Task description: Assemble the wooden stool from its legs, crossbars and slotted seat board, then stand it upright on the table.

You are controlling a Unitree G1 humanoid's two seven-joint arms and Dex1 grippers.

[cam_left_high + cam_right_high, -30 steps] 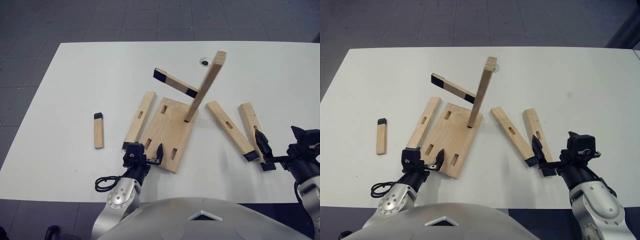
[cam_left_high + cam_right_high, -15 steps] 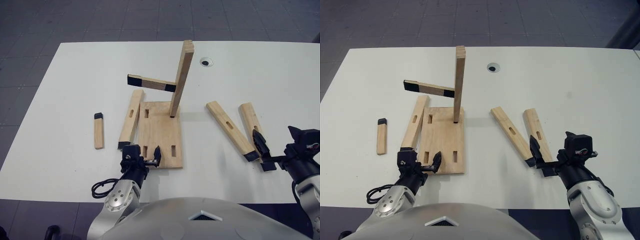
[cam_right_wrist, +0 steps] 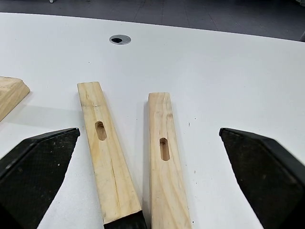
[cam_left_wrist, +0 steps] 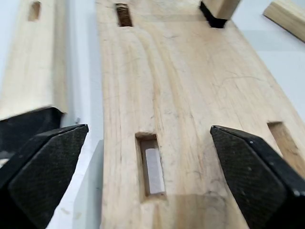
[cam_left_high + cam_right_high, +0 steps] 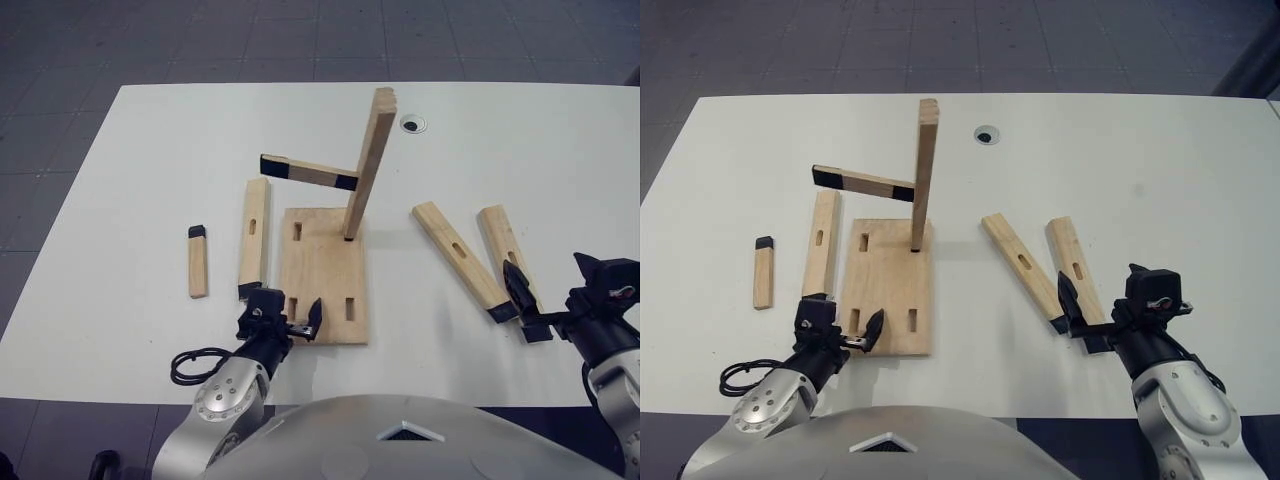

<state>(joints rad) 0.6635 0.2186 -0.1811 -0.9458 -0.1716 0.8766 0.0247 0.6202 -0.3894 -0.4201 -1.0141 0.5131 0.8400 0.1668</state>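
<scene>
While the seat board lies square, both grippers stand open

Where the left gripper point(image 5: 290, 318) sits at the table's near edge, its fingers are spread wide and grasp nothing. One finger is by the black tip of a loose leg point(image 5: 254, 238), the other over the near end of the seat board point(image 5: 322, 270). Another leg point(image 5: 367, 160) stands in the board's far right slot, with a crossbar point(image 5: 305, 171) jutting leftward from it. A short crossbar point(image 5: 197, 262) lies well to the left. The right gripper point(image 5: 557, 295) is likewise spread and empty, at the near ends of a third leg point(image 5: 455, 256) and a fourth leg point(image 5: 505, 258) lying side by side on the white table point(image 5: 150, 140).

A second ago the board lay askew and the standing leg leaned right. Now the board runs straight away from the robot, with the loose leg parallel beside it. The two right-hand legs have not stirred.

The left wrist view brings out the pale table through a slot point(image 4: 152, 164) near the board's end, and the right wrist view shows a slot in each of the right-hand legs
</scene>
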